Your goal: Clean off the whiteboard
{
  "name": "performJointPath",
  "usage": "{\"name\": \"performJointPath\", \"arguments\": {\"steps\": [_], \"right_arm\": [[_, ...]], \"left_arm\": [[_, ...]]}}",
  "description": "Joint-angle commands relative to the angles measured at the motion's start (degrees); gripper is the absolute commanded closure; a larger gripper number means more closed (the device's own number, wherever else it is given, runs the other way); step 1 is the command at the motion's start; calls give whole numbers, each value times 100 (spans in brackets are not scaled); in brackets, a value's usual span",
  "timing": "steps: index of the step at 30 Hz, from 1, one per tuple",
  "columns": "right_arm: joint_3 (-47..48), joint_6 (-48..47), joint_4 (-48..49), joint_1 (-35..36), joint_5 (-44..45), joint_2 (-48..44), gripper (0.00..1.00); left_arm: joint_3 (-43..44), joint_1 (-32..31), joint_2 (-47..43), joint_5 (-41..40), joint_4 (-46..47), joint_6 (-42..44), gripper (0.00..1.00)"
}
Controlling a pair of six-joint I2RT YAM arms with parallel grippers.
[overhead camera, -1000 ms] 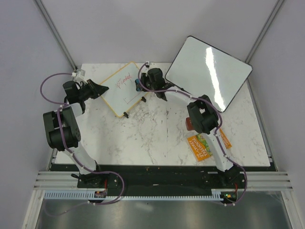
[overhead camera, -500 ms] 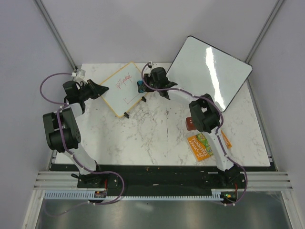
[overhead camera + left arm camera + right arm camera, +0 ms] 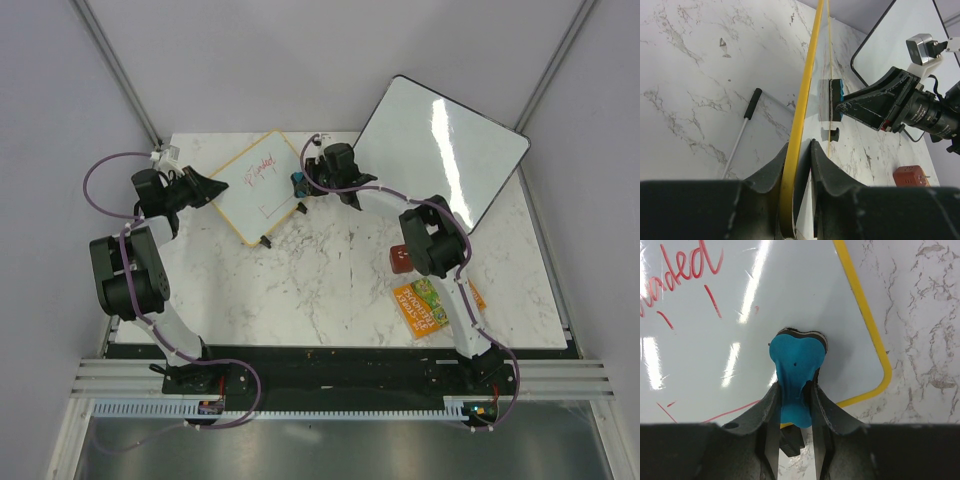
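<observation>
White marble-patterned table top (image 3: 330,290) fills the cell between pale walls. The small yellow-framed whiteboard (image 3: 255,195) stands tilted on its black feet between the two grippers. The left gripper (image 3: 800,147) is clamped on the board's frame edge. Opposite it, the right gripper (image 3: 795,390) is squeezed onto a blue-backed eraser with a dark felt face (image 3: 797,352).

The felt appears pressed to the glossy white surface just ahead of the right fingertips, close to a rounded corner of the frame. Red marker writing (image 3: 685,265) lies beyond the eraser, up and to the left in the right wrist view, and a red line runs low on the left.

I judge the board light, thin and stiff, and its writing face slick. Wiping pressure could therefore slide or tip it on its feet. The frame edge is the sensible hold, away from the marks, with the pinch bracing against the eraser's push.

To the right of the right gripper leans a larger black-framed blank whiteboard (image 3: 440,150), and a red block (image 3: 399,257) and an orange-green packet (image 3: 420,305) lie nearer the front.
</observation>
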Motion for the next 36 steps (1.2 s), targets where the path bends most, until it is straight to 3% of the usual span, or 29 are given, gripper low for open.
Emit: {"name": "performJointPath", "arguments": {"steps": [1, 27, 33, 36], "right_arm": [[-252, -506, -606, 374, -390, 20, 100], [908, -1562, -1326, 1683, -900, 362, 100], [1093, -1571, -1432, 1895, -497, 380, 100], [1058, -1457, -1520, 1886, 371, 354, 100]], "left_arm": [[-110, 56, -86, -685, -247, 908, 98], [-4, -5, 20, -685, -299, 899, 98], [-13, -14, -7, -694, -308, 908, 98], [-13, -23, -24, -703, -308, 917, 98]]}}
